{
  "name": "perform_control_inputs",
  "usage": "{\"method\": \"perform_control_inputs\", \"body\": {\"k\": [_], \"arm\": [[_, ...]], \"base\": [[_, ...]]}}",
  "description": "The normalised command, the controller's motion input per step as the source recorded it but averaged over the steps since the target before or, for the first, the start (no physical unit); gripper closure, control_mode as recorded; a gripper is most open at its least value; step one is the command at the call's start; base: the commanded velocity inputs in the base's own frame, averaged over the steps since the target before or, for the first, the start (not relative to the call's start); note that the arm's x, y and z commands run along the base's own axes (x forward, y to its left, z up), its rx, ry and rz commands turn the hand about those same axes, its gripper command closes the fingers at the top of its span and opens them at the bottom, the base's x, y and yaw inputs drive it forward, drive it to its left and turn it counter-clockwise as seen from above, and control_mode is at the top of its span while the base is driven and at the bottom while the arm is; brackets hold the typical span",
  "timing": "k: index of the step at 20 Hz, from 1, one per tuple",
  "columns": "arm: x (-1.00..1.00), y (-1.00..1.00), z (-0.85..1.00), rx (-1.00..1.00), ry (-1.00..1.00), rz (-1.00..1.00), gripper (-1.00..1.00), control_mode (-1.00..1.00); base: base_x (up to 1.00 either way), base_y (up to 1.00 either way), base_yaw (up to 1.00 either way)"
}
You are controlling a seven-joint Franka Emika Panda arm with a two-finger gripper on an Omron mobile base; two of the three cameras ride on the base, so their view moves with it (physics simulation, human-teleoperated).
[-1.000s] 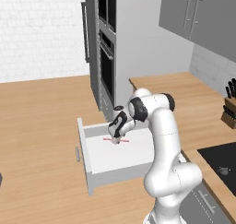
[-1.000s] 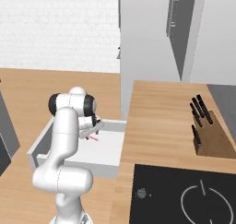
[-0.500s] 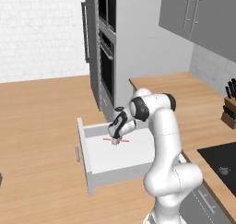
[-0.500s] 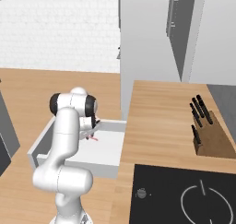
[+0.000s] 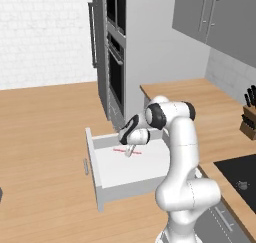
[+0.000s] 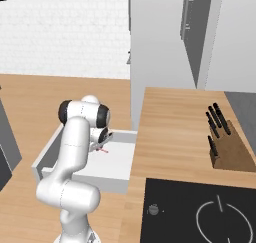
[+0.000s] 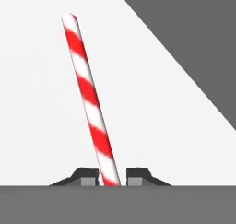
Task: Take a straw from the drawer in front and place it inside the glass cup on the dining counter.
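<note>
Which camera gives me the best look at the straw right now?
The hand view: the red-and-white striped straw runs up the frame, its near end between the gripper tips. The left base view shows a thin pink line in the drawer; the right base view, a sliver beside the arm.

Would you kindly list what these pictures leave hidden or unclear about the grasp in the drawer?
- Hand view: the straw's near end runs down between the hand's fingertips, cut off at the bottom edge.
- Right base view: the arm covers most of the hand and straw; a bit of red shows.
- Left base view: the hand is too small to judge contact.
- Left base view: the arm hides the drawer's right side.
</note>
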Motion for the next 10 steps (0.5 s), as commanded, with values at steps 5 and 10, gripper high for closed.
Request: {"method": "perform_control_inputs", "body": {"k": [5,10], "arm": [[0.0,0.0,0.04,0.05,0.01,0.0,1.0,-1.0],[-0.01,0.01,0.37,-0.02,0.0,0.0,1.0,-1.0]], "base": [[0.0,0.0,0.0],[0.0,0.0,0.0]]}}
